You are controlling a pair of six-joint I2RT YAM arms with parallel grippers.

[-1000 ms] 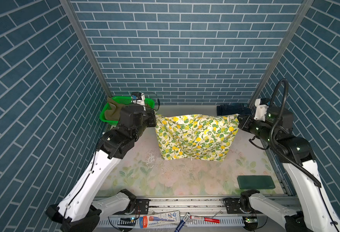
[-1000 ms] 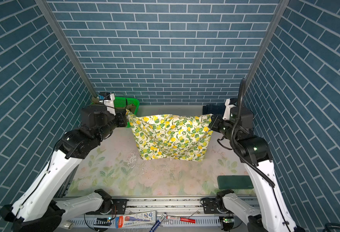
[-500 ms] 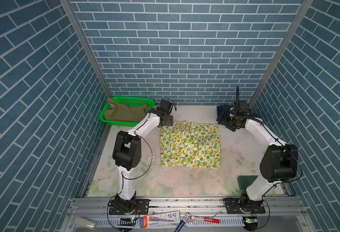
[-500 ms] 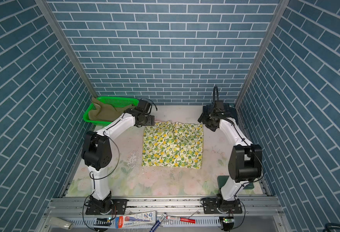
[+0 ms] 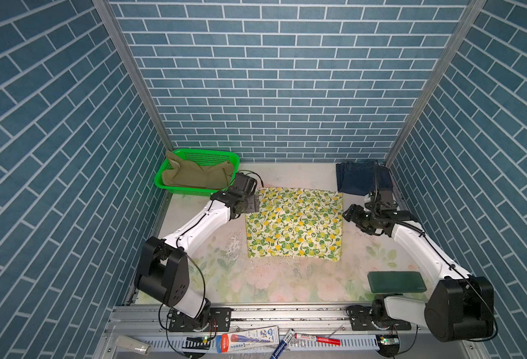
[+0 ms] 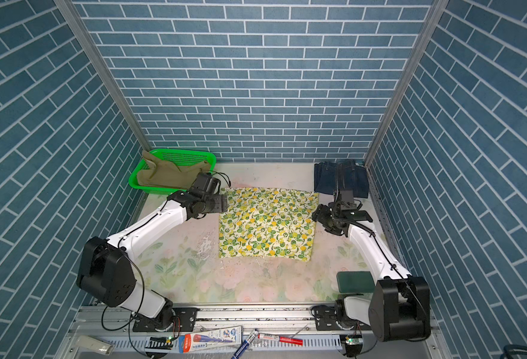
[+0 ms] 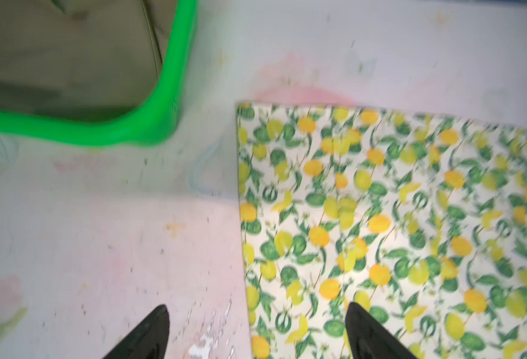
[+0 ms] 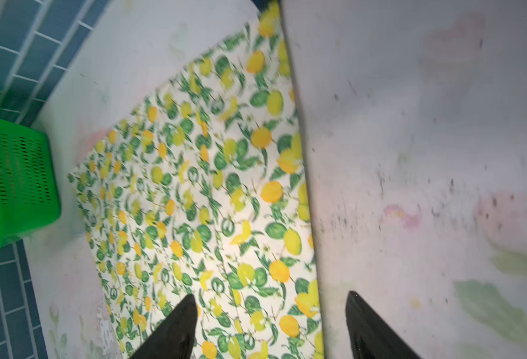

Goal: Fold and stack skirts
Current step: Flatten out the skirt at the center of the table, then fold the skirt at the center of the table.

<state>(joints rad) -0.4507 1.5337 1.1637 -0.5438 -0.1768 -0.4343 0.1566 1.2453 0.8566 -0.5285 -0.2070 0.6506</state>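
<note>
The lemon-print skirt lies flat in the middle of the table. My left gripper hovers open over its far-left edge, one finger above the cloth and one above the bare table. My right gripper is open over the skirt's right edge, likewise astride it. Neither holds anything. The khaki skirt lies crumpled in the green basket. The folded denim skirt sits in the back right corner.
The green mesh basket stands at the back left, close to my left wrist. A dark green flat slab lies at the front right. Tubes and pens rest on the front rail. Brick-pattern walls close in three sides.
The lemon skirt, held up by both grippers a second ago, now lies flat. Both grippers have let go and opened. The right gripper has since come down over the skirt's right edge.
</note>
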